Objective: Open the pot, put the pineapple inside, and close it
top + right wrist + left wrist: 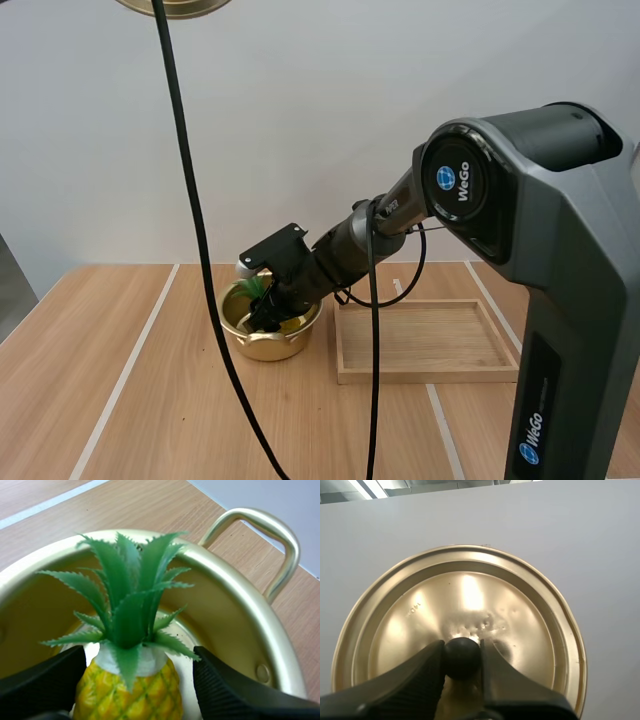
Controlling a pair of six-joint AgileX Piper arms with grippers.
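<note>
The gold pot (262, 346) stands uncovered on the table. Inside it a yellow pineapple (131, 695) with green leaves (258, 286) stands upright. My right gripper (268, 316) reaches down into the pot. Its fingers (220, 690) stand apart on either side of the fruit, with a slim gap showing beside one finger, so the gripper (139, 654) is open. The pot rim (235, 595) and one handle (272, 527) are close by. My left gripper (462, 656) is shut on the black knob (462, 659) of the gold lid (470, 595), held high in the air (175, 6).
A shallow wooden tray (425, 372) lies right of the pot, almost touching it. Light wooden tabletop (110, 380) spreads to the left and front. My right arm's large grey base (560, 300) stands at the right.
</note>
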